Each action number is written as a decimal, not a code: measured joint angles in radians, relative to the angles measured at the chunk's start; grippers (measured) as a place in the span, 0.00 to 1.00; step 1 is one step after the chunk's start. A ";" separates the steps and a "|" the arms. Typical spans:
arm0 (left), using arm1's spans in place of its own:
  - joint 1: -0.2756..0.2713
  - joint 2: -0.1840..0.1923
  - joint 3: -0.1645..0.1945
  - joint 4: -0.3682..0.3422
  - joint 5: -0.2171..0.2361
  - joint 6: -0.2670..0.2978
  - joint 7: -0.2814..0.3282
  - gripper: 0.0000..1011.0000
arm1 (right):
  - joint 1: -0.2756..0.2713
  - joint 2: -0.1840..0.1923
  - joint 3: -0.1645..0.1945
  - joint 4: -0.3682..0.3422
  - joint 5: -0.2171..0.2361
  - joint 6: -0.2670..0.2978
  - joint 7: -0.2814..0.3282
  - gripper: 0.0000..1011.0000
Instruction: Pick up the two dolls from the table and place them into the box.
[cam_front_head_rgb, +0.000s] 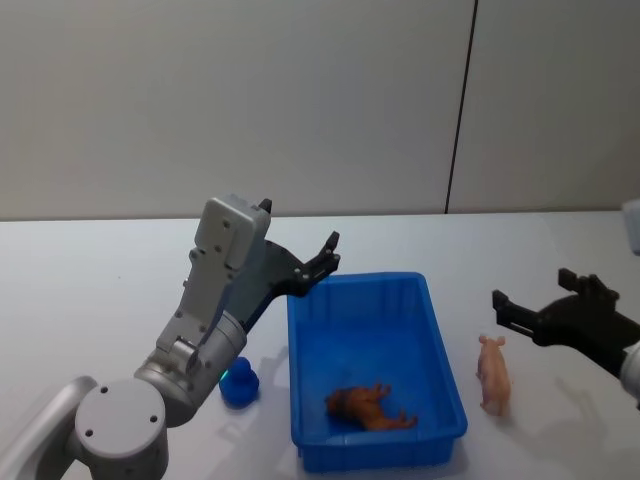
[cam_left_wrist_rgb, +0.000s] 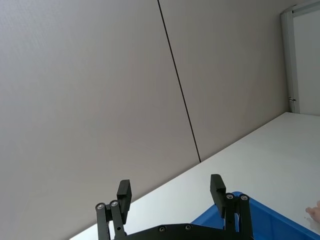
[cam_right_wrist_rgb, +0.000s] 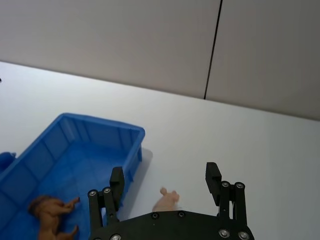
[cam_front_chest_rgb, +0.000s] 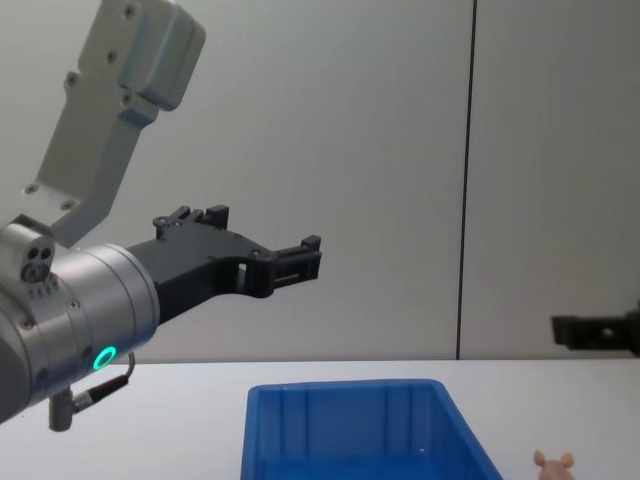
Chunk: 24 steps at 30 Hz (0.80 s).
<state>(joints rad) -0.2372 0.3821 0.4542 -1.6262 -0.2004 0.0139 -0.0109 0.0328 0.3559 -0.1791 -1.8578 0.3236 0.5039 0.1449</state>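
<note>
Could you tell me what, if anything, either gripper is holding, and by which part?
Nothing is held: the left gripper and the right gripper are both open and empty.

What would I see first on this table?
The bright blue box in the middle, with a brown toy animal lying inside. A pink pig sits on the table right of it, the open right hand close by. The open left hand hangs above the box's left side.
</note>
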 joint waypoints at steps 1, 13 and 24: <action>0.000 0.000 0.000 0.000 0.000 0.000 0.000 0.99 | -0.007 0.011 0.007 -0.004 0.010 0.012 0.003 0.99; 0.000 0.000 0.000 0.000 0.000 0.000 0.000 0.99 | -0.043 0.053 0.023 -0.006 0.032 0.080 0.032 0.99; 0.000 0.000 0.000 0.000 0.000 0.000 0.000 0.99 | -0.039 0.033 0.003 0.030 -0.012 0.119 0.007 0.99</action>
<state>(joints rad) -0.2372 0.3821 0.4543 -1.6262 -0.2004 0.0138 -0.0109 -0.0060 0.3893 -0.1765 -1.8277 0.3115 0.6224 0.1515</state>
